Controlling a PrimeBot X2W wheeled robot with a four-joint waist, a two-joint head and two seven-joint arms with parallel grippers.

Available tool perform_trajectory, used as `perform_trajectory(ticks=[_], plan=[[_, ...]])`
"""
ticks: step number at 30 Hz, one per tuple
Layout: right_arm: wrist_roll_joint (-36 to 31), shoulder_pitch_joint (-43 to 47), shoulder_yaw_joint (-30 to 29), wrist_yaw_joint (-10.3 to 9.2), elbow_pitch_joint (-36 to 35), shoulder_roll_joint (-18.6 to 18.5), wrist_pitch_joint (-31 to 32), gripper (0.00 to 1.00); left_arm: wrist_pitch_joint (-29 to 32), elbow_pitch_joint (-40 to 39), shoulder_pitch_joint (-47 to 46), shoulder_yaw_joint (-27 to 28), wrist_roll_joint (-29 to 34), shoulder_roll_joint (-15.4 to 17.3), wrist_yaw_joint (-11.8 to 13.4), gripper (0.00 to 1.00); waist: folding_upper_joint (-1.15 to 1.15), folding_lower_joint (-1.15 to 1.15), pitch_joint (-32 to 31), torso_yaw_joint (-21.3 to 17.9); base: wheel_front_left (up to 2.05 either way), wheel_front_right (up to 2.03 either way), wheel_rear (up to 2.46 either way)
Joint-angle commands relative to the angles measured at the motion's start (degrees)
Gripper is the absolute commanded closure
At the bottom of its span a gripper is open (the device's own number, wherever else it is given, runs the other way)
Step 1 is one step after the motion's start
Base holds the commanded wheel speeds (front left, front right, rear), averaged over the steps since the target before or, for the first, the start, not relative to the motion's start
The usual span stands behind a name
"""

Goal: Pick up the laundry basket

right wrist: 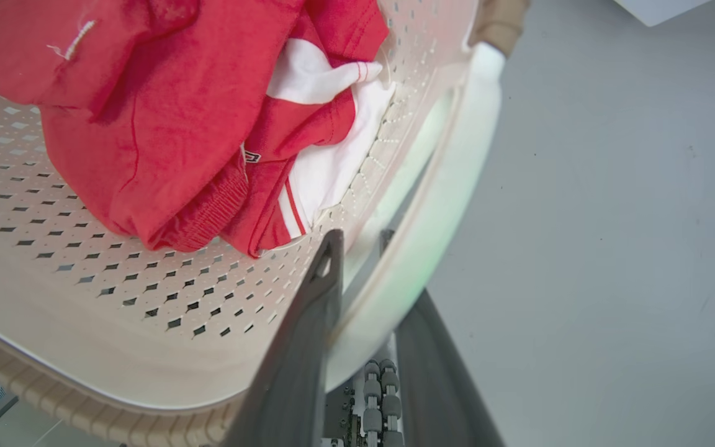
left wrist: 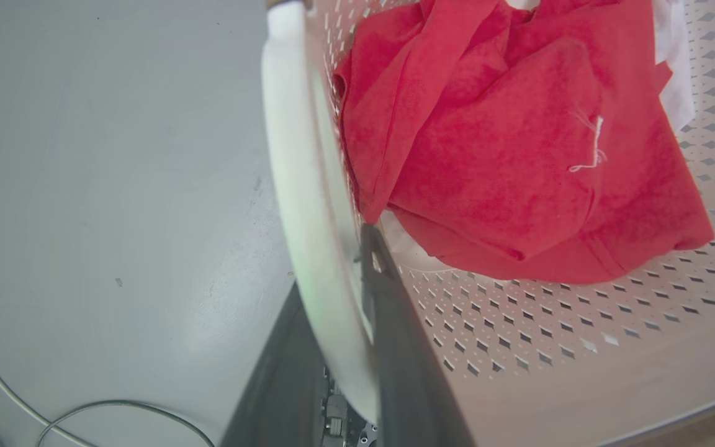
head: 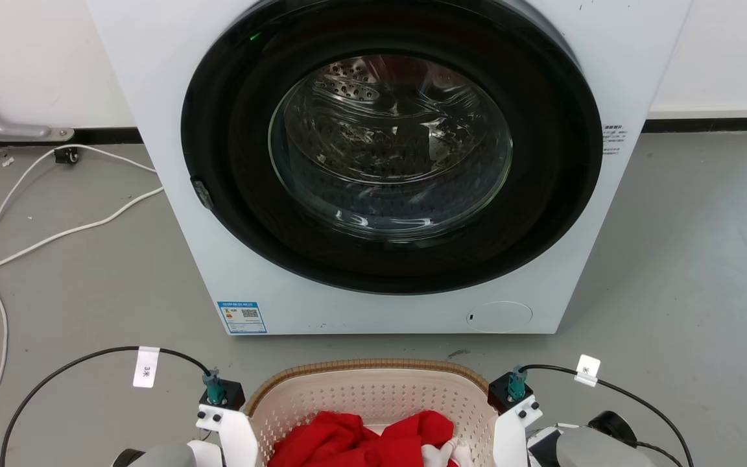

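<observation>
The cream, perforated plastic laundry basket [head: 373, 397] with its brown woven-look rim sits at the bottom centre of the head view, on the grey floor [head: 685, 272] just in front of a white front-loading washing machine [head: 270, 285] with a round dark glass door. Crumpled red clothing [head: 354, 441] and a bit of white cloth [right wrist: 323, 171] lie inside it.

In the left wrist view, the left gripper [left wrist: 332, 267] straddles the basket's white side handle [left wrist: 289, 155]. One dark finger is inside against the perforated wall and the other outside, with the jaws drawn narrowly in on the handle. In the right wrist view, the right gripper [right wrist: 357, 242] pinches the opposite white handle [right wrist: 457, 167] the same way. White cables [head: 56, 233] trail across the floor at the left of the head view.
</observation>
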Motion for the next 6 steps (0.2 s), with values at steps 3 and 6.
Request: perform_trajectory(ticks=[3, 6], plan=[[0.1, -1.1, 0.4, -0.16, 0.5, -1.2, 0.3, 1.0, -0.1, 0.8, -0.8, -0.7, -0.3, 1.2, 0.1, 1.0, 0.0, 0.0, 0.0, 0.0, 0.0, 0.0, 0.0], [0.3, -1.1, 0.5, -0.16, 0.6, -1.2, 0.3, 1.0, -0.1, 0.8, -0.9, -1.1, -0.8, 1.3, 0.1, 1.0, 0.0, 0.0, 0.0, 0.0, 0.0, 0.0, 0.0]])
